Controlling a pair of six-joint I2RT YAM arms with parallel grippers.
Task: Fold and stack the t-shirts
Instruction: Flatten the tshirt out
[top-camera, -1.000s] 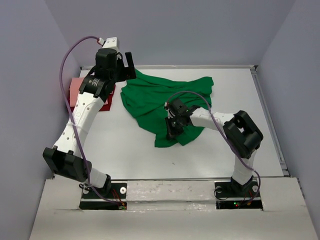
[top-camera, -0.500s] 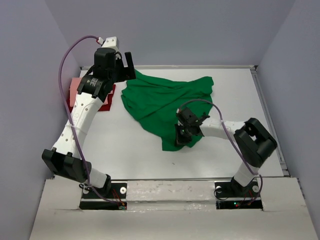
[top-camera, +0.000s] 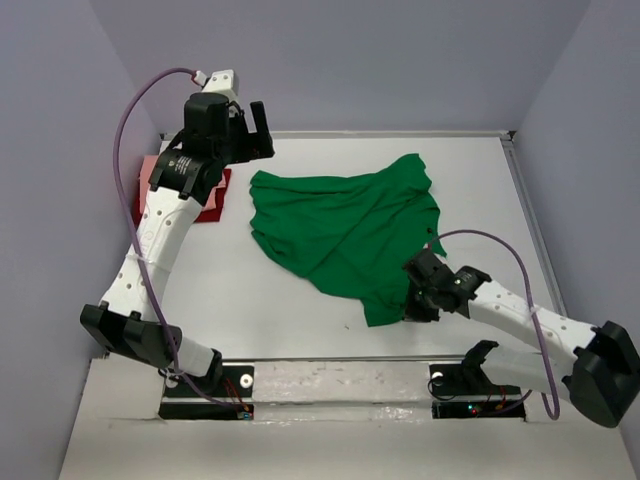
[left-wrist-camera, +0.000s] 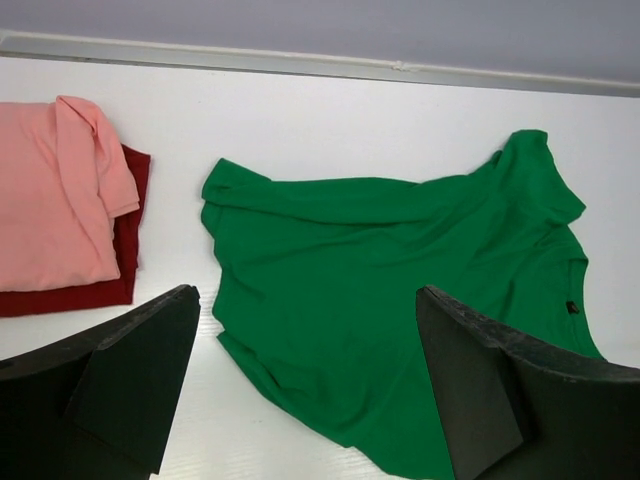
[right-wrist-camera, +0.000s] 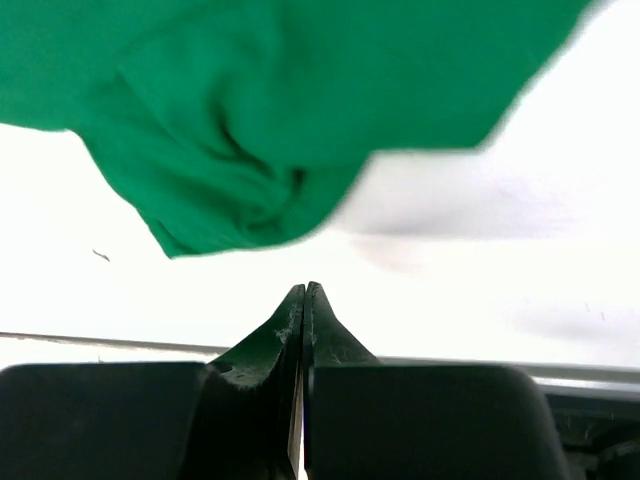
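Sprawling crumpled across the bench (top-camera: 480, 180), the green t-shirt (top-camera: 345, 225) lies just beyond your right fingers (right-wrist-camera: 280, 340) (pressed together, tip to tip); your left fingers (left-wrist-camera: 130, 370) hang wide apart, far left, by the pink t-shirt (left-wrist-camera: 45, 200) atop the dark red t-shirt (left-wrist-camera: 130, 230).

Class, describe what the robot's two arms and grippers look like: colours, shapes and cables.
Both the left arm and right arm have white tubular links joined by chunky black joint housings. A thin purple cable loops alongside each arm. The left gripper and right gripper have matte black, wedge-shaped fingers.
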